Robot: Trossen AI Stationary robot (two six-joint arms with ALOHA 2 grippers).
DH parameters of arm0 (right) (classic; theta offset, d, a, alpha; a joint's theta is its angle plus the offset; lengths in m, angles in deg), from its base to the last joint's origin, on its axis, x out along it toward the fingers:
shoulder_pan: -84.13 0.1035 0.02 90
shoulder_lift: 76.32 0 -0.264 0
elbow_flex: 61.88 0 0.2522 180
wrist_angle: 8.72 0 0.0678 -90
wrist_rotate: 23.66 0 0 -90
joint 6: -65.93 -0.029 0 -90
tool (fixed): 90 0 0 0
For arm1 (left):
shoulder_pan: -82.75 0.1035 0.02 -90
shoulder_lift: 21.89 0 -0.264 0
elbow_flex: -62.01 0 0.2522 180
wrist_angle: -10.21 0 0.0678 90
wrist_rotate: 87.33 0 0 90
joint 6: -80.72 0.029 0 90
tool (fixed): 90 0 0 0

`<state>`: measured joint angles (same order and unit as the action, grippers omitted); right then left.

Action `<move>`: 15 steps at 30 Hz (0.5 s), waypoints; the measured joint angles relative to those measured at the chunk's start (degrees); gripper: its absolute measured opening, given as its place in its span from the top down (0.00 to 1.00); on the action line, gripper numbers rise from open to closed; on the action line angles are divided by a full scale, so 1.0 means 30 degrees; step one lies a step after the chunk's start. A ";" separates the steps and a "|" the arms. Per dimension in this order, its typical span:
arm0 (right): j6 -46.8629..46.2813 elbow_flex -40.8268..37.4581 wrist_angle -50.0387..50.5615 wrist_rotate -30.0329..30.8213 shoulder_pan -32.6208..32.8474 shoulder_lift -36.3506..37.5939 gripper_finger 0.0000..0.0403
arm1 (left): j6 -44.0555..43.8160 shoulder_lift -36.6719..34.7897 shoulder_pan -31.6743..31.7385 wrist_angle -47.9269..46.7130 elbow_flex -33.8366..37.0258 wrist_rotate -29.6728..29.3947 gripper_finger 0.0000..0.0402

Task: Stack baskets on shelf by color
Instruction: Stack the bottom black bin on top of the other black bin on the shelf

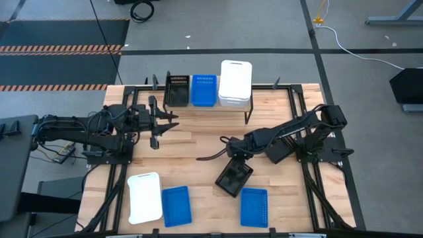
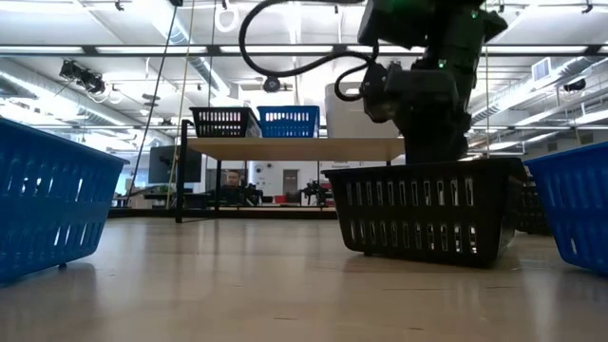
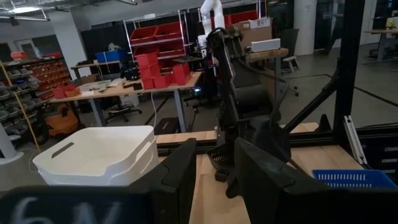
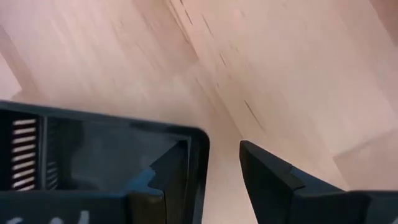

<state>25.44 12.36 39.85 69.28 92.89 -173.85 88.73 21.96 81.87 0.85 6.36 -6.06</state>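
1. Right gripper (image 1: 232,158) is over a black basket (image 1: 234,178) on the tabletop (image 1: 198,142), fingers apart astride its wall.
2. Left gripper (image 1: 173,121) hovers near the shelf (image 1: 263,103), fingers apart, empty.

shelf (image 1: 210,106): black, blue, white baskets on top | table: two black baskets (image 1: 234,177), two blue, one white

One camera looks straight down over the whole light wooden tabletop (image 1: 198,145), one sits level at its surface facing the room, close behind a black perforated plastic basket (image 2: 427,209) both share, and each wrist camera peers past its own fingers.
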 joint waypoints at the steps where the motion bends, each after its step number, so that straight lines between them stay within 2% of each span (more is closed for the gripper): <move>1: 0.0057 -0.0215 -0.0392 -0.0057 -0.0082 -0.0007 0.62 | 0.0000 0.0000 0.0000 0.0037 0.0000 0.0000 0.71; 10: 0.1532 -0.0595 -0.2320 0.0240 -0.1041 -0.0018 0.62 | 0.0022 0.0000 0.0000 0.0182 -0.0007 0.0000 0.71; 15: 0.2913 -0.0595 -0.4946 0.1790 -0.1416 -0.0018 0.62 | 0.0044 0.0000 0.0007 0.0372 -0.0017 0.0000 0.71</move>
<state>34.18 10.57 25.01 74.66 88.64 -173.90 88.86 21.96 81.89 1.97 6.31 -6.06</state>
